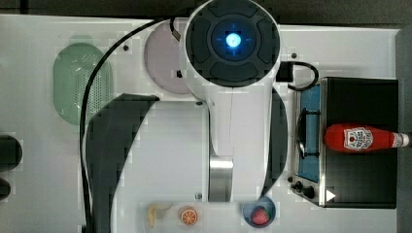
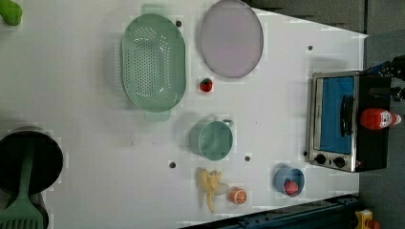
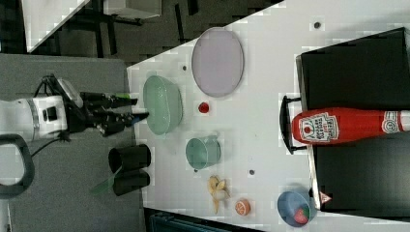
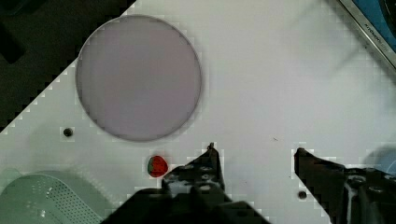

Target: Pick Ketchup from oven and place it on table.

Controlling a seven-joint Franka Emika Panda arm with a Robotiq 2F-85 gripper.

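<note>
Lying atop the oven, apparently capped red ketchup, white-labelled; fingers apart, empty.

one ketchup, one oven, one plate. two strawberries (one sits in the blue bowl). one colander, one cup.

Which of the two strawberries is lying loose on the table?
The strawberry between the green colander and the lilac plate lies bare on the table; the other strawberry sits inside the blue bowl.
</note>
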